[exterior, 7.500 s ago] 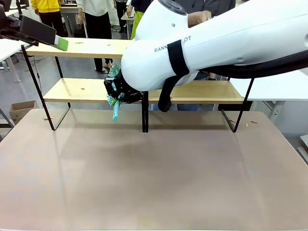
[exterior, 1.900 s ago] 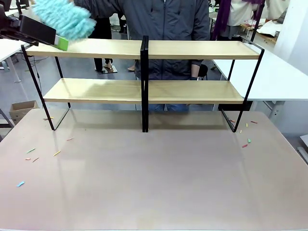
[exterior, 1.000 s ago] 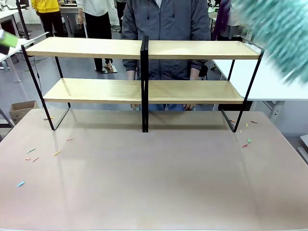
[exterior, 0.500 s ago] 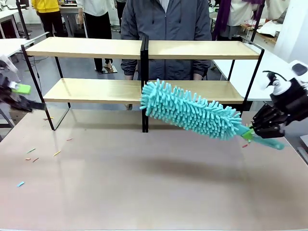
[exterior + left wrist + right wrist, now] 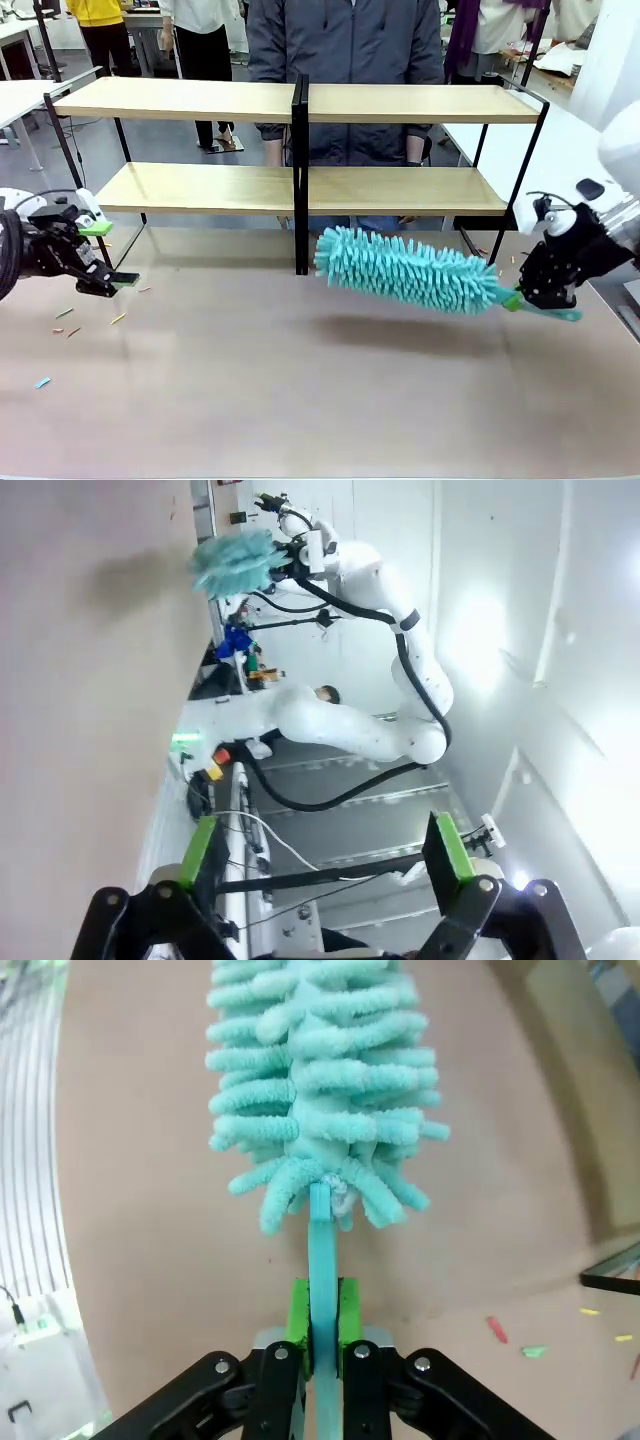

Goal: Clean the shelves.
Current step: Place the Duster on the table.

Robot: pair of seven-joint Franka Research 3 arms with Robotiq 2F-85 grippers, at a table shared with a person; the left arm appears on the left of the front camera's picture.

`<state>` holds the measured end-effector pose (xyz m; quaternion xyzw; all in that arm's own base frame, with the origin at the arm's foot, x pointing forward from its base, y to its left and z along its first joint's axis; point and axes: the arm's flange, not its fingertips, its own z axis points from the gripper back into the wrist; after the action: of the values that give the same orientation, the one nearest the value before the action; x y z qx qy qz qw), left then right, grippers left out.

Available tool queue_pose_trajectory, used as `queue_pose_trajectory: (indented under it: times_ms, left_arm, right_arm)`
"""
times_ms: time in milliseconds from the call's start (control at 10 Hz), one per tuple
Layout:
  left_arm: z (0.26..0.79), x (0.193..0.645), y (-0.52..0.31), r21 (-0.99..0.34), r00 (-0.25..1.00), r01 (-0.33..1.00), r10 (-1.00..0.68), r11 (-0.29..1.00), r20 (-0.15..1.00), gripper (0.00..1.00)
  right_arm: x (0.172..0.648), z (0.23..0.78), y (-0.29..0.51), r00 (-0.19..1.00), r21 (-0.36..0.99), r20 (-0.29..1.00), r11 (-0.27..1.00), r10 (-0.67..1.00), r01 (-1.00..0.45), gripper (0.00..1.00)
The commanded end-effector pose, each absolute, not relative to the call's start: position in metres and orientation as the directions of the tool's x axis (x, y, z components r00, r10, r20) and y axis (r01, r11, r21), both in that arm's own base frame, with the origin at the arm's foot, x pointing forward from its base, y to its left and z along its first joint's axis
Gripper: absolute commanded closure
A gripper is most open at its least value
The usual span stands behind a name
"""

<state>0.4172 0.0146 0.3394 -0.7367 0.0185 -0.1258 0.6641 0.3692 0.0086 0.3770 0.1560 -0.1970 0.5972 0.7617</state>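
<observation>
The shelves (image 5: pixel 400 103), two light wooden boards in a black frame with a central post, stand across the back of the table. My right gripper (image 5: pixel 538 299) is shut on the handle of a teal fluffy duster (image 5: pixel 410 270), which hangs nearly level just above the table in front of the shelves' right half. The right wrist view looks along the duster (image 5: pixel 320 1080), with the right gripper (image 5: pixel 322 1322) clamped on its thin handle. My left gripper (image 5: pixel 110 255) stands open and empty, low at the table's left, by the shelves' left leg. In the left wrist view the left gripper (image 5: pixel 322 850) holds nothing, and the duster (image 5: pixel 235 562) shows far off.
A person (image 5: pixel 345 60) in a grey jacket stands behind the shelves. Small coloured scraps (image 5: pixel 65 313) lie on the table at the left, and more scraps (image 5: pixel 515 293) lie at the right near the shelves' right leg. White tables (image 5: pixel 590 170) flank the scene.
The duster has dropped lower towards the table and levelled out, with the right gripper still shut on it. The left gripper has moved down, farther into view.
</observation>
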Motion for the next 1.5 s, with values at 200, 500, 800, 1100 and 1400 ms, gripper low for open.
queue_pose_trajectory:
  times_ms: [200,500,800,1100,1400]
  left_arm:
    - [0.368,0.406,0.017,-0.958,0.943,0.27,-0.174,-0.1,0.284,0.0]
    - [0.368,0.406,0.017,-0.958,0.943,0.27,-0.174,-0.1,0.284,0.0]
    - [0.368,0.406,0.017,-0.958,0.943,0.27,-0.174,-0.1,0.284,0.0]
    - [0.368,0.406,0.017,-0.958,0.943,0.27,-0.174,-0.1,0.284,0.0]
    - [0.368,0.406,0.017,-0.958,0.943,0.27,-0.174,-0.1,0.284,0.0]
  right_arm:
    - [0.37,0.365,-0.005,0.173,0.01,0.415,0.186,0.893,-0.982,0.88]
    - [0.375,0.385,-0.008,0.187,0.004,0.441,0.206,0.878,-0.978,0.28]
    - [0.384,0.442,-0.066,0.386,0.07,0.64,0.45,0.664,-0.89,0.24]
    - [0.329,0.477,-0.092,0.882,0.834,0.471,0.339,-0.029,-0.435,0.0]
    - [0.302,0.431,-0.084,0.966,0.997,0.069,0.048,-0.249,-0.059,0.0]
